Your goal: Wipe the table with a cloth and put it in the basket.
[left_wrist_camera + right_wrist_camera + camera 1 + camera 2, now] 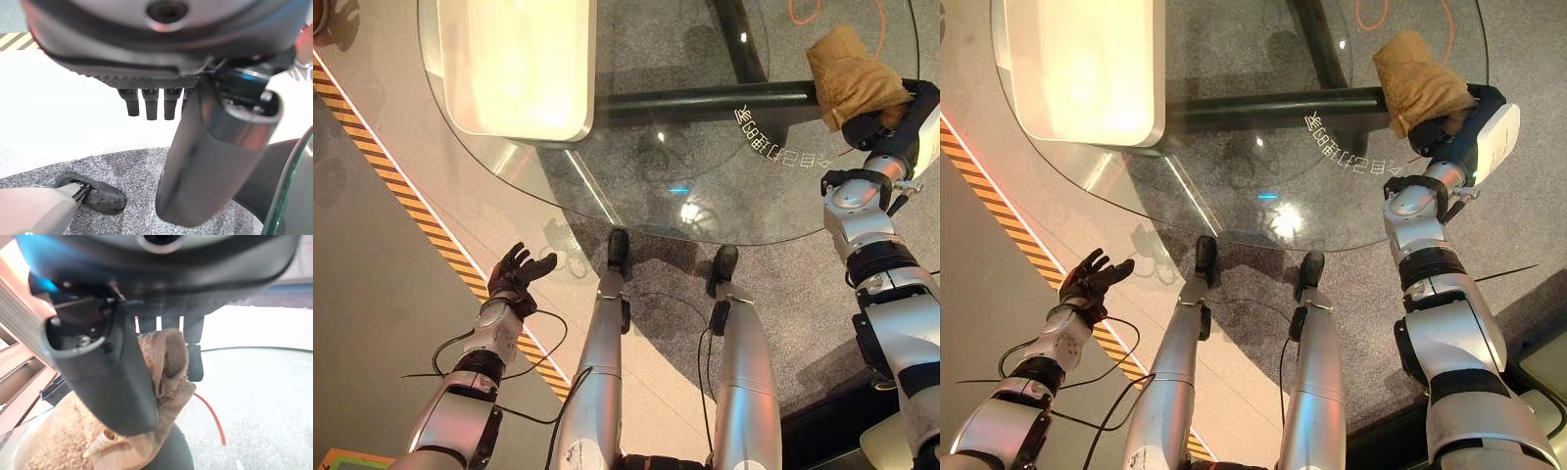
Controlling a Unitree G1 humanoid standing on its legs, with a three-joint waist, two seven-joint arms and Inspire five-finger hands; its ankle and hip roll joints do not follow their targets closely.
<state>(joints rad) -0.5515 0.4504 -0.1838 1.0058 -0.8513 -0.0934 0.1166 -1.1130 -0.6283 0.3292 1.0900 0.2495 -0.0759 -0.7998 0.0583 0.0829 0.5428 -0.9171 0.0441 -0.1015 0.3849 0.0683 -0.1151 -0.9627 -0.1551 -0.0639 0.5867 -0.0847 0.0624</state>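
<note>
R hand (879,125) grips the tan cloth (850,74), fingers & thumb curled round it, at the far right edge of the round glass tabletop (705,186). Cloth lies on the glass just inside the rim. White basket (514,69) sits far left on the tabletop, well apart; bare glass between. L hand (516,274) is off the tabletop over the floor, fingers relaxed, holding nothing.

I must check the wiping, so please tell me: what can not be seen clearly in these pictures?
- Cloth underside: hidden by the cloth itself on the glass table, both eye views.
- Right hand fingertips: buried in cloth folds, right wrist view.
- White tray: cut off by the top edge; contents washed out by glare.
</note>
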